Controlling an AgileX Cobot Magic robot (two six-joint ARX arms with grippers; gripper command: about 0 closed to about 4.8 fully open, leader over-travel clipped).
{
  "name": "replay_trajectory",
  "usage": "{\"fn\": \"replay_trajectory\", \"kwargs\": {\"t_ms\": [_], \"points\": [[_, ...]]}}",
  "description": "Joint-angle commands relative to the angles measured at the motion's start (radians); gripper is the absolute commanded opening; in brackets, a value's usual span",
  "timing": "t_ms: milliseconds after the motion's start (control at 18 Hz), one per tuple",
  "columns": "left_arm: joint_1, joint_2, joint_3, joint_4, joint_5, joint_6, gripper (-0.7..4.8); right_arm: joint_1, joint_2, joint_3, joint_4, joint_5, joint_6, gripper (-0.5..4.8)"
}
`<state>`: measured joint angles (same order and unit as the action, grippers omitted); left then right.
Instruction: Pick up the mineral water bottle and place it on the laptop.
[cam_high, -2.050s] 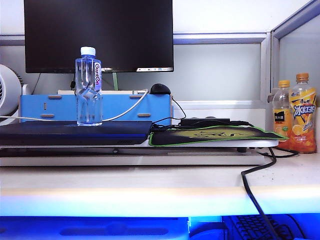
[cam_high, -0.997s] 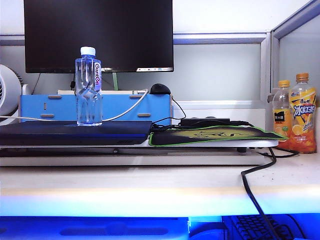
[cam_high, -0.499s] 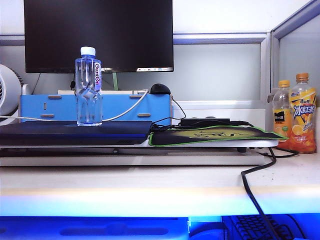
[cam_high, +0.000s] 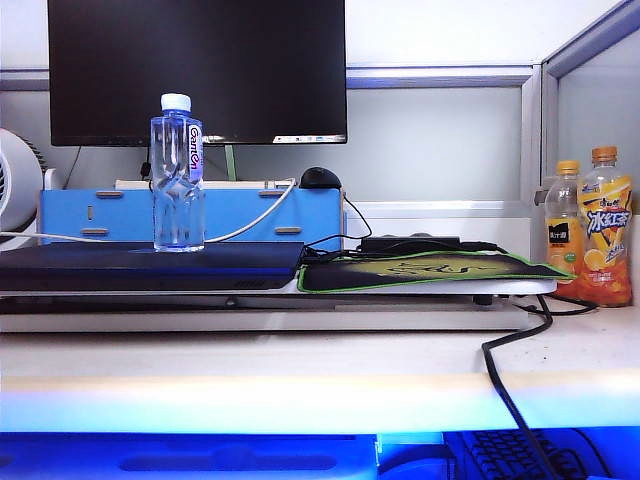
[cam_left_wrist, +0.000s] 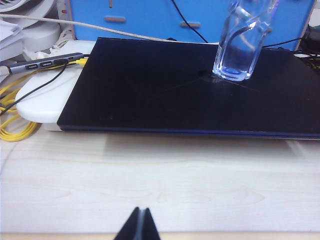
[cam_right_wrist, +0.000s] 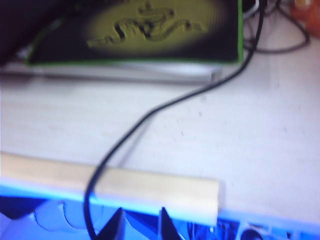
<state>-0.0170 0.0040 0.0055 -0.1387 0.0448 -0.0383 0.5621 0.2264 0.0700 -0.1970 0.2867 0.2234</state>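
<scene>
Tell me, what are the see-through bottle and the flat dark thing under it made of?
The mineral water bottle looks like clear plastic: you see straight through it, and it has moulded ridges. The laptop has a smooth, glossy dark lid; metal or plastic, I can't tell which.

The left tool (cam_left_wrist: 139, 223) hangs low with its tips pressed together; the right tool (cam_right_wrist: 141, 223) shows a small gap, empty.

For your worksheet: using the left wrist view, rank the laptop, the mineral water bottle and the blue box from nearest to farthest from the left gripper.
From the left gripper, shut, low over the bare desk:
1. The laptop, lying flat just beyond the desk strip.
2. The mineral water bottle, standing upright on the laptop's far part, off to one side.
3. The blue box, behind the laptop.
</scene>
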Motion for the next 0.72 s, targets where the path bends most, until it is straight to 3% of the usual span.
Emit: {"fn": "replay_trajectory", "kwargs": {"t_ms": [55, 388, 554, 720], "points": [[0.001, 0.000, 0.001, 0.005, 0.003, 0.001, -0.02, 0.003, 0.000, -0.037, 0.016, -0.001, 0.010, 1.02], [0.001, 0.000, 0.001, 0.005, 0.003, 0.001, -0.02, -0.010, 0.001, -0.055, 0.024, 0.000, 0.012, 1.02], [0.001, 0.000, 0.001, 0.005, 0.003, 0.001, -0.02, -0.075, -0.039, -0.057, 0.038, -0.002, 0.011, 1.02], [0.001, 0.000, 0.001, 0.005, 0.004, 0.001, -0.02, -0.167, -0.159, -0.058, 0.042, -0.076, 0.012, 1.02]]}}
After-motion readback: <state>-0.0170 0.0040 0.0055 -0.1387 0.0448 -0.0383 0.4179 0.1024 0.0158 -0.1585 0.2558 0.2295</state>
